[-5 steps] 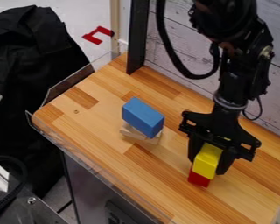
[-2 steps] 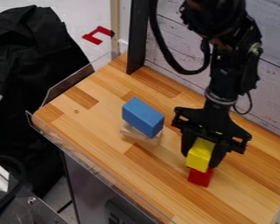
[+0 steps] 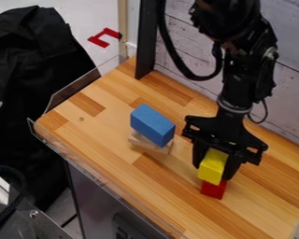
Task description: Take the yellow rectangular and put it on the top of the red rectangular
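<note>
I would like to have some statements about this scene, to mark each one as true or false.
1. The blue block rests on a pale wooden piece. True.
2. The gripper is around the blue block. False: its fingers are on both sides of the yellow block.
3. The red block shows below the yellow block. True.
4. The black cloth lies on the wooden table. False: it is beside the table.

On the tabletop (image 3: 177, 186), a first block (image 3: 153, 125) was supported by a second block (image 3: 144, 142); rightward, nearer the front, a third block (image 3: 212, 169) was held by the gripper (image 3: 217, 172) above a fourth block (image 3: 213, 190).
</note>
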Robot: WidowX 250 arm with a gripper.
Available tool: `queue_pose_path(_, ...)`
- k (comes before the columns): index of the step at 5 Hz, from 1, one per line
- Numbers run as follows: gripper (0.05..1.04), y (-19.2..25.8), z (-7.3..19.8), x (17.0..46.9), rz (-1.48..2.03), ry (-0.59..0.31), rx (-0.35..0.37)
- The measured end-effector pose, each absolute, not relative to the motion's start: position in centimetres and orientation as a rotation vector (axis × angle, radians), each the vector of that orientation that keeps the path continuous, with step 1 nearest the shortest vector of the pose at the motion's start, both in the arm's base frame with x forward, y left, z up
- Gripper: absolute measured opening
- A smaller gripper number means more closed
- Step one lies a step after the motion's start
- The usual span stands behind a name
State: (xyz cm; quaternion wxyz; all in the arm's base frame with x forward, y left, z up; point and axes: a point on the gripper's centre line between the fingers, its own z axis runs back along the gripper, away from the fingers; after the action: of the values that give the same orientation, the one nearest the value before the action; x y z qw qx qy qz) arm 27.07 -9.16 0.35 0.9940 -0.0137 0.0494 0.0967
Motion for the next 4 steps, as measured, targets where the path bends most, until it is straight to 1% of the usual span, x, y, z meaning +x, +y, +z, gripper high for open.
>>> queue_pose_path(2,0.588,-9.49,0.78,27.49,0.188,0.09,-0.02)
queue_pose_path(3,0.588,-9.5,0.47,27.29,0.194,0.105,-0.014)
queue_pose_path(4,0.64,-9.62,0.4,27.43,0.207,0.112,-0.019)
